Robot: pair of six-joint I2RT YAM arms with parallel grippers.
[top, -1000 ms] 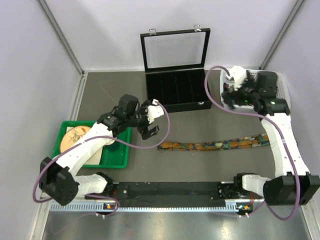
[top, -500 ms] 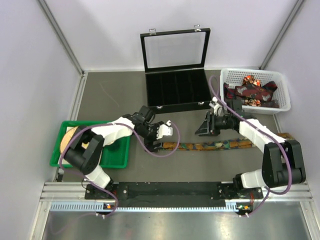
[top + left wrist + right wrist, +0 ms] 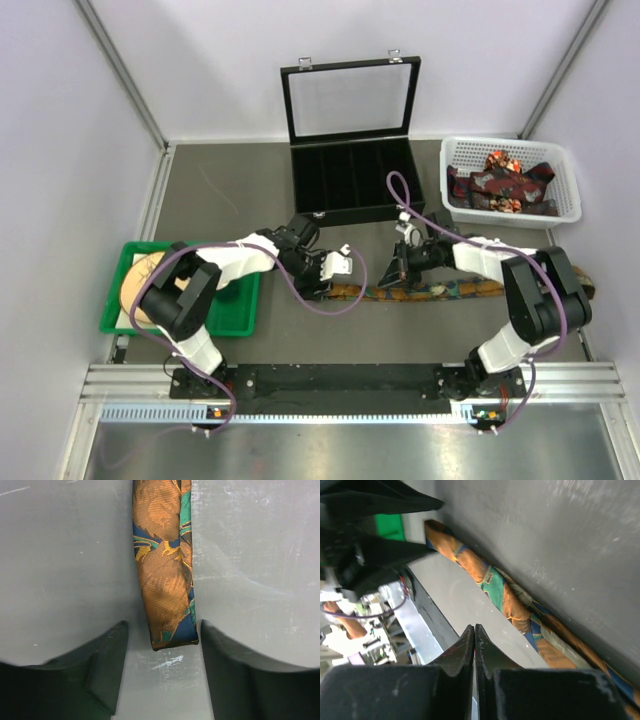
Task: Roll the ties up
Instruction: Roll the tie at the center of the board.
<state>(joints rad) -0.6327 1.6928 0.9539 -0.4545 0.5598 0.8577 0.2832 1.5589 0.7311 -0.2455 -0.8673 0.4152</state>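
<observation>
One of the ties (image 3: 470, 288), patterned in orange, green and blue, lies flat across the table in front of the arms. Its narrow end (image 3: 167, 580) sits between the fingers of my left gripper (image 3: 164, 626), which is open; the fingers (image 3: 107, 655) stand on either side of the fabric without squeezing it. My right gripper (image 3: 474, 627) is shut with nothing in it, tip a little above the table just short of the tie (image 3: 492, 582). From above, the left gripper (image 3: 335, 272) is at the tie's left end and the right gripper (image 3: 398, 272) a little further along it.
A white basket (image 3: 505, 145) at the back right holds more dark red ties (image 3: 500, 182). The black case (image 3: 355, 185) stands open at the back centre with its lid up. A green tray (image 3: 235, 315) holding a round wooden piece (image 3: 145, 275) lies at the left.
Both arms have swung in and down to the tie on the table. The right gripper has gone from open to shut. The left gripper's jaws have narrowed around the tie's end.
</observation>
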